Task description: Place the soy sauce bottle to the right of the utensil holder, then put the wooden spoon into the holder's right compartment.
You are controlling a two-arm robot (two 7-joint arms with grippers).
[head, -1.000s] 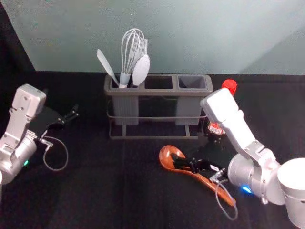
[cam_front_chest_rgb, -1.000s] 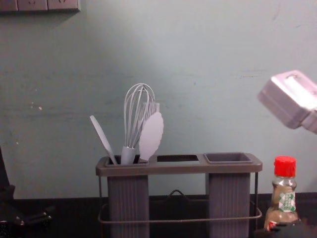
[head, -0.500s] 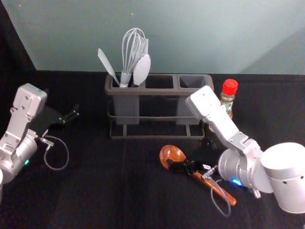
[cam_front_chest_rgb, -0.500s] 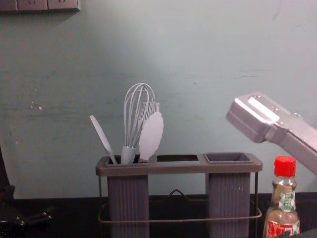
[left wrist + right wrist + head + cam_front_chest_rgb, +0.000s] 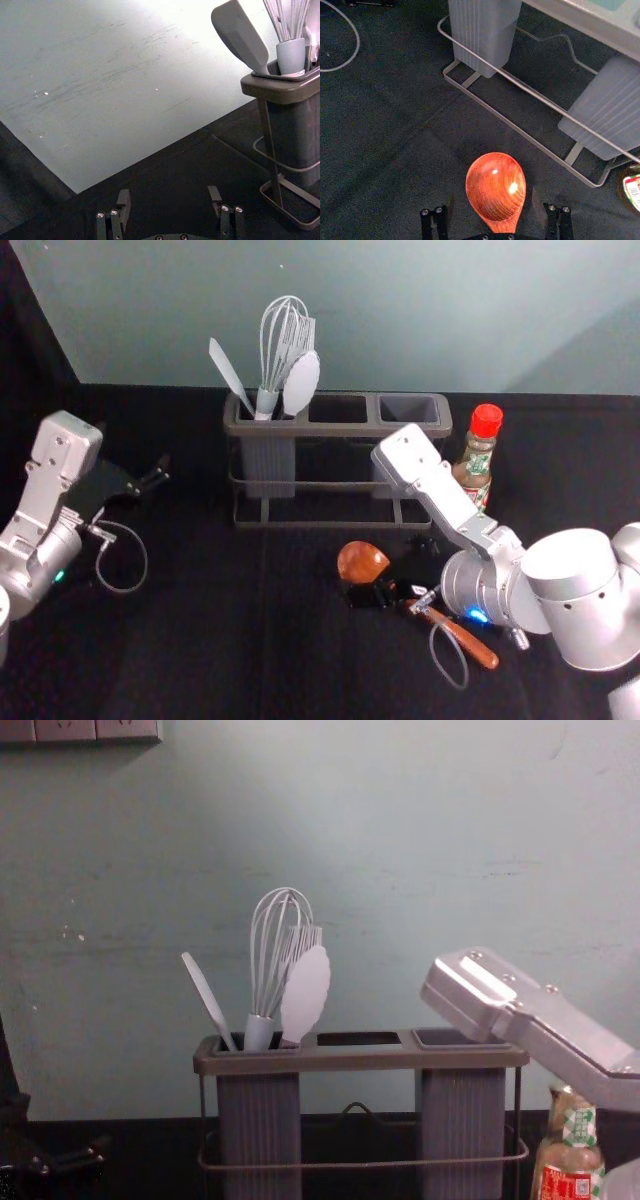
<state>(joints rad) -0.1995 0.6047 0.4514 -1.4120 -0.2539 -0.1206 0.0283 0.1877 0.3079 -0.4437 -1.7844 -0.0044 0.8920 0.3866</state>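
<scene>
A pale grey-green wall (image 5: 400, 320) rises behind the far edge of the black-covered counter (image 5: 200, 660). Toward that far edge, around the middle of the counter's width, stands the grey utensil holder (image 5: 340, 522), a three-compartment rack with ribbed cups hanging at its left and right ends. The left gripper (image 5: 160, 475) is over the left part of the counter, well apart from the holder, its two fingers spread.

The right gripper (image 5: 371, 593) is low over the counter in front of the holder's right half. It is open, with its fingers on either side of the wooden spoon (image 5: 361, 561) near the bowl, and gaps to both sides of it in the right wrist view. The spoon lies on the counter, bowl toward the holder and handle slanting toward the near right corner, passing beneath the gripper.

The soy sauce bottle (image 5: 476, 465), red-capped, stands upright just to the right of the holder, nearer the counter's far edge than the spoon.

The holder's left compartment carries the smaller utensils: a wire whisk (image 5: 283, 340), a flat pale spatula (image 5: 226, 368) leaning left, a white scallop-edged utensil (image 5: 301, 383) and a slim-tined one (image 5: 305, 333) behind it.
</scene>
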